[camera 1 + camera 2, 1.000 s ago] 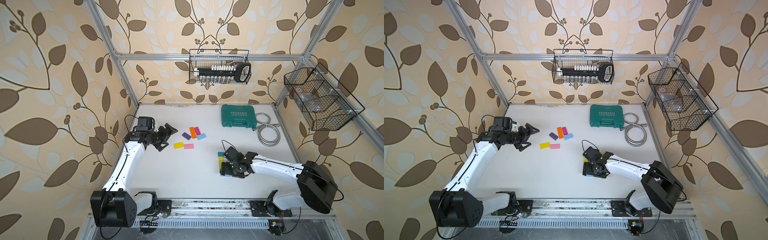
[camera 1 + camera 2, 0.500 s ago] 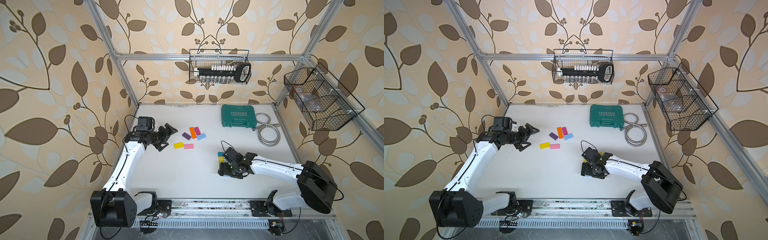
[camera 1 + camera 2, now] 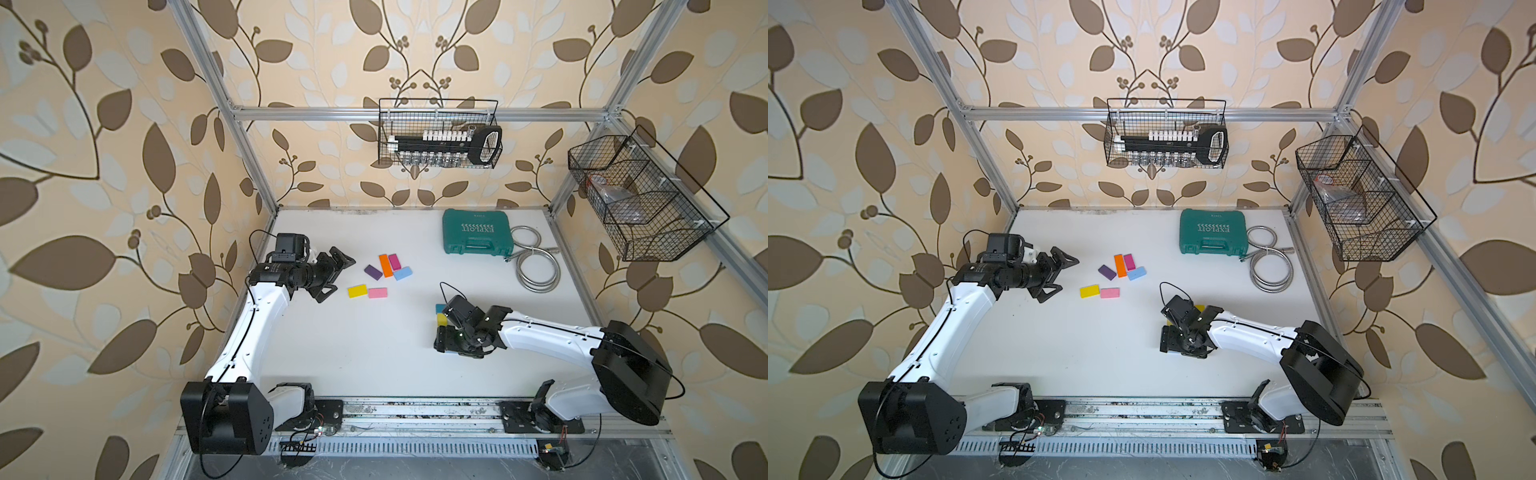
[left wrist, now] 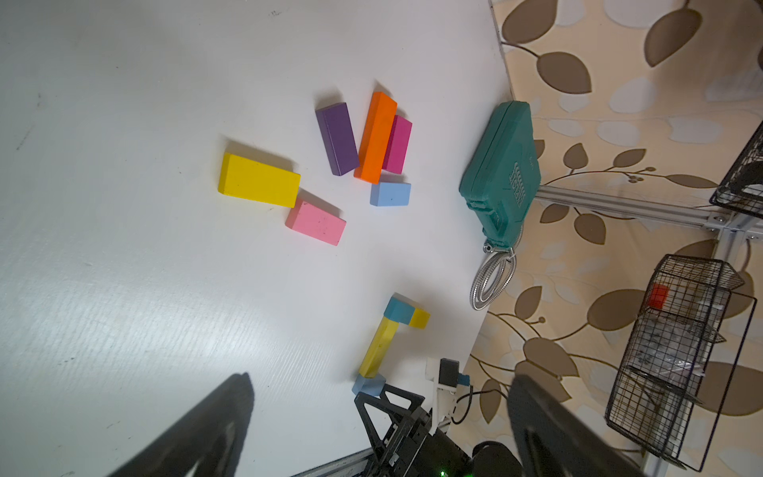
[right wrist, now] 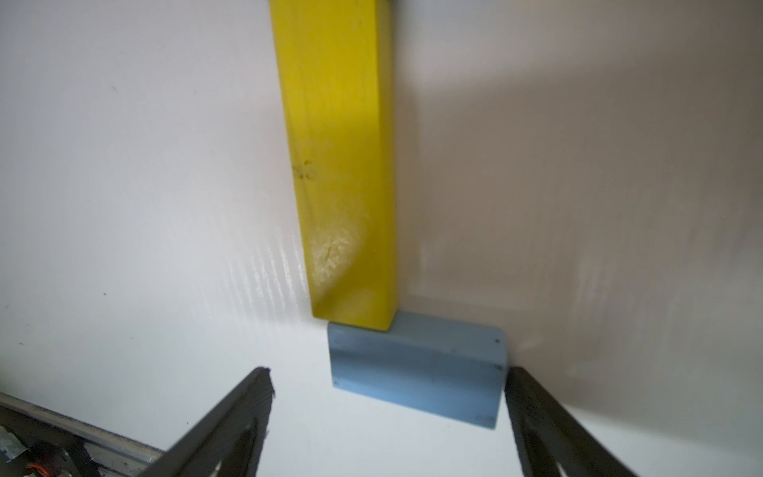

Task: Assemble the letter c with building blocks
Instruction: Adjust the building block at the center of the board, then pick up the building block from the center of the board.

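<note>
White table [image 3: 374, 353] bears blocks [image 3: 385, 266], green case [image 3: 477, 232], metal hose [image 3: 536, 289].

Six loose blocks [image 3: 385, 266] cluster left of centre on the tabletop [image 3: 374, 353], just right of the left claw [image 3: 338, 279]: three side by side at the back, one at their right front, two side by side in front. Right of centre a long bar [image 4: 377, 347] runs front to back. Two short blocks [image 4: 398, 309] sit at its far end. One short block [image 5: 417, 367] touches its near end, between the right claw [image 5: 388, 369] fingers. Tool case [image 3: 477, 230] back right, hose coil [image 3: 536, 266] touching its right side. Back basket [image 3: 384, 133] hangs on the rear wall, side basket [image 3: 665, 245] on the right wall.
</note>
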Motion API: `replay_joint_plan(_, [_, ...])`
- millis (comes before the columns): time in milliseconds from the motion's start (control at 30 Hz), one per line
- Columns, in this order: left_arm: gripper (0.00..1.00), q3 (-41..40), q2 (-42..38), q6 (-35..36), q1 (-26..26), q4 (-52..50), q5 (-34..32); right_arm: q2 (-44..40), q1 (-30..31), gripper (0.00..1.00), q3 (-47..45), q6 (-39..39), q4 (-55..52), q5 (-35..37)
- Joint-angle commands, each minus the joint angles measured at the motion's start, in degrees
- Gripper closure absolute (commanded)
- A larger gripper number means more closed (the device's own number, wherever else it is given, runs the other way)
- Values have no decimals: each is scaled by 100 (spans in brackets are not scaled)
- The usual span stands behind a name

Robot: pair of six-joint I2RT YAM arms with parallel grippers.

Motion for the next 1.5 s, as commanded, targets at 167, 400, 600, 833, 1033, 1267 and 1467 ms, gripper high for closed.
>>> replay_joint_plan(167, [1,48,-51,-7,-74,59,-23,150,72,13,218,75,31,-35])
replay_joint_plan(400, [1,41,-59,1,-69,52,-23,198,94,13,247,80,34,-19])
replay_joint_plan(600, [1,47,-59,1,-69,53,-23,147,101,13,225,86,-13,11])
replay_joint_plan(833, [1,58,-20,52,-69,52,-58,-648,107,13,560,43,-660,387])
replay_joint_plan(1033, [1,221,202,477,-95,-311,-746,60,98,14,2256,-896,-1392,929])
replay_joint_plan(1267, [1,685,774,803,-35,-650,-1555,2168,187,13,4537,-1175,-1737,1149])
replay_joint_plan(1467, [1,1009,1293,900,268,-624,-1824,3792,375,13,6182,-1129,-1961,1518])
